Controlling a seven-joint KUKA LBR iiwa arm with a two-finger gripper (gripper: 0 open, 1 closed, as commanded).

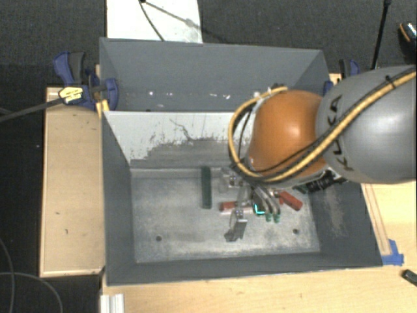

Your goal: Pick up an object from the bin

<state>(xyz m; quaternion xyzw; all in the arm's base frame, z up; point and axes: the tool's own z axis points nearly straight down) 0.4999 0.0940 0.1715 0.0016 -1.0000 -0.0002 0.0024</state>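
My gripper (237, 224) hangs low over the right half of the bin floor, under the arm's orange cover. A red, stick-like thing lies right below it, with one end (227, 206) showing at its left and another red piece (290, 201) at its right. Whether these are one thing I cannot tell. A small green thing (272, 216) lies just right of the gripper. A dark green flat bar (206, 188) lies upright in the view to the gripper's left, apart from it.
The arm and its cover hide the bin's right rear part. The left half of the bin floor is bare grey metal but for the dark green bar, and the bin's walls slope up steeply on all sides.
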